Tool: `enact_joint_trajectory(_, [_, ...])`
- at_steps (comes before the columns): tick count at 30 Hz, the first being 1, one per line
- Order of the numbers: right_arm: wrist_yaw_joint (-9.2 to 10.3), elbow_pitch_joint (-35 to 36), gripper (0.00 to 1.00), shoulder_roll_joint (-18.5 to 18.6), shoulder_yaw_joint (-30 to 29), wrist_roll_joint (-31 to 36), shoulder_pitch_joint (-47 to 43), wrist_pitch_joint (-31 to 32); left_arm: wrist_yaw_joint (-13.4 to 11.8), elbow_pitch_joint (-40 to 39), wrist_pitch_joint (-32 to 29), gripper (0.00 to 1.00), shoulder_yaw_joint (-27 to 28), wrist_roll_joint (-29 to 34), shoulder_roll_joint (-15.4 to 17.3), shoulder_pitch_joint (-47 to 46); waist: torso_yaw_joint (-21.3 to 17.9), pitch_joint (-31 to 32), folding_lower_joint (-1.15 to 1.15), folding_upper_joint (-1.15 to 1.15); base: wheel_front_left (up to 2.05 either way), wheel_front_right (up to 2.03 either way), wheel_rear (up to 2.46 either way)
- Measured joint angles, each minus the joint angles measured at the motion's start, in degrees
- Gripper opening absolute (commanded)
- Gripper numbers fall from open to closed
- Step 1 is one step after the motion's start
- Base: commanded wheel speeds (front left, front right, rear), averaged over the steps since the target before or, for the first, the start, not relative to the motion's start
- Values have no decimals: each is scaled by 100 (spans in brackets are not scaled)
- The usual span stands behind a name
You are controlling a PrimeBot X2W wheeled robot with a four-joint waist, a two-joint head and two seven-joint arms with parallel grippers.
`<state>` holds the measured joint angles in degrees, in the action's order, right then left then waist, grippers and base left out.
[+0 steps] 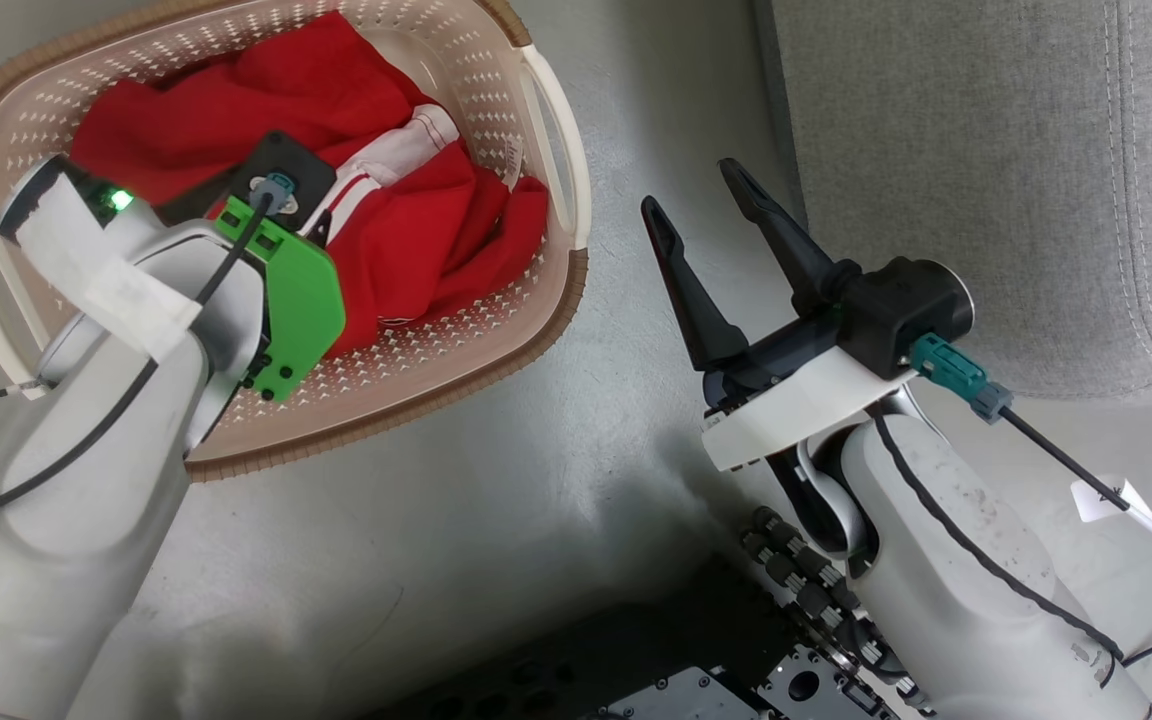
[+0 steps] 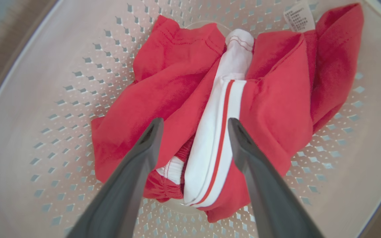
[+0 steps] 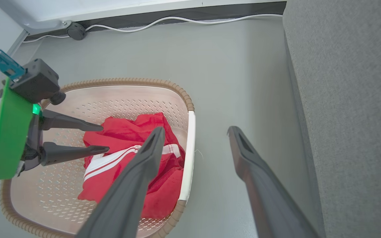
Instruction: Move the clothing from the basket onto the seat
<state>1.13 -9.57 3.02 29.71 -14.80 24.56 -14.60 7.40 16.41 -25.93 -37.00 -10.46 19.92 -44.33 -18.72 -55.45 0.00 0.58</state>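
A: Where's the clothing (image 2: pixel 164 99)?
B: All in the basket (image 1: pixel 436 60), bunched in a red heap on its bottom. None is on the seat (image 1: pixel 986 150), which stands to the right across a strip of floor (image 1: pixel 536 480).
A: And the jaws?
B: The left jaws are apart, hanging inside the basket right over the heap, with the white band (image 2: pixel 217 142) between them. Whether the tips touch cloth, I can't tell. The right jaws are apart too, holding nothing, over the floor between basket and seat.
A: So the step is the grab. How would you do it well?
B: Go down until both tips sink into the heap on either side of that band, then close on a thick fold, not one loose layer. Thin sports cloth slips, I'd guess.
A: Risks?
B: Push too deep and a tip may catch a hole in the basket bottom. The basket looks light, so it may lift or slide with the cloth. Pull straight up until the cloth clears the rim, then swing right. The heap may be more than one piece, and a second may trail along.
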Motion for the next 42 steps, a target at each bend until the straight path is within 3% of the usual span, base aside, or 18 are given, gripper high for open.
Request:
enact_joint_trajectory(16, [99,116,100,-4,170,-234,-20,0,0,469,-348,100,170,-215,-88,-299,-81,-70,0,0,0,0,0])
enact_joint_trajectory(42, [208,271,100,-22,348,-641,-22,0,0,1002,-619,100,-29,88,-46,-646,-388,-288,0,0,0,0,0])
